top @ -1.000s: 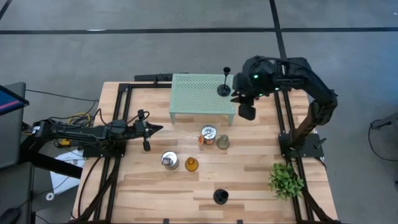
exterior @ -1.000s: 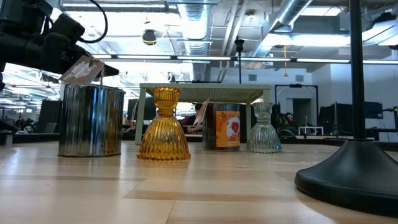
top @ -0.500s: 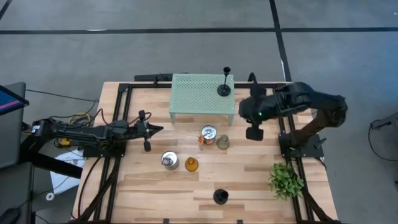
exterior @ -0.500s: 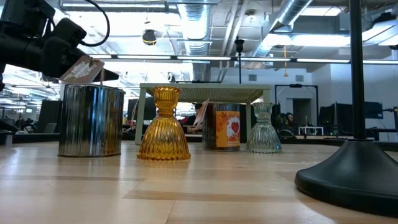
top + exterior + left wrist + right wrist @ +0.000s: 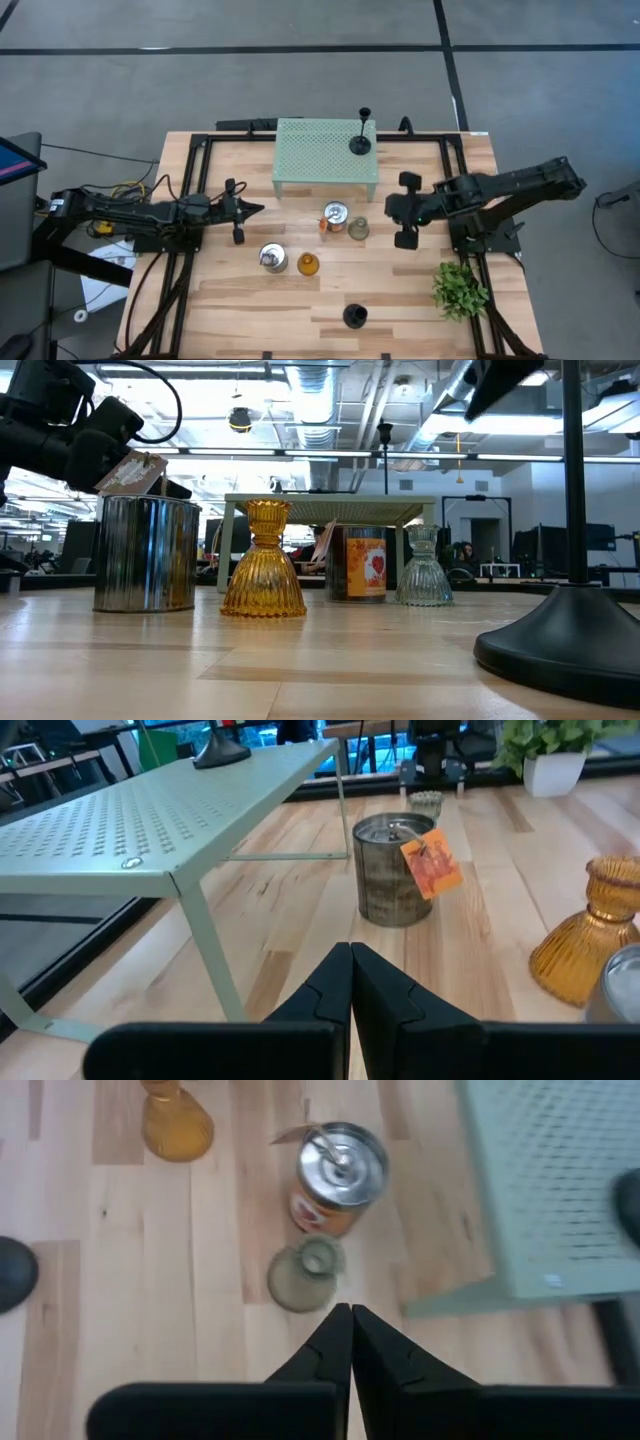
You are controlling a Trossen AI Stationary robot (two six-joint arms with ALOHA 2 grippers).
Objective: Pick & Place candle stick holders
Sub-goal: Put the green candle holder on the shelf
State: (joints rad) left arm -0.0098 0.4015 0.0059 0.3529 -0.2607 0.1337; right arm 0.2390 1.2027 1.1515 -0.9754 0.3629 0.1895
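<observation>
Six candle stick holders show. A black slim-stemmed one [image 5: 360, 140] stands by its round base on the pale green mesh stand [image 5: 325, 155]. On the table stand the orange-and-silver tin [image 5: 335, 216], clear glass [image 5: 357, 228], silvery jar [image 5: 271, 258], amber glass [image 5: 307, 264] and a second slim-stemmed black one [image 5: 355, 316]. My right gripper [image 5: 350, 1320] is shut and empty, pointing down at a slant just right of the clear glass [image 5: 305, 1275]. My left gripper [image 5: 350, 955] is shut and empty at the table's left, pointing level at the tin [image 5: 395, 870].
A leafy green plant [image 5: 458, 288] stands at the table's near right corner. Black frame rails run along the left and right sides [image 5: 452, 200]. Bare wood lies along the near edge, on either side of the tall black holder.
My right gripper has come down from beside the mesh stand's right end and moved toward the near edge, to a spot right of the clear glass, the arm stretching out low from the table's right side. The holders stand as before.
</observation>
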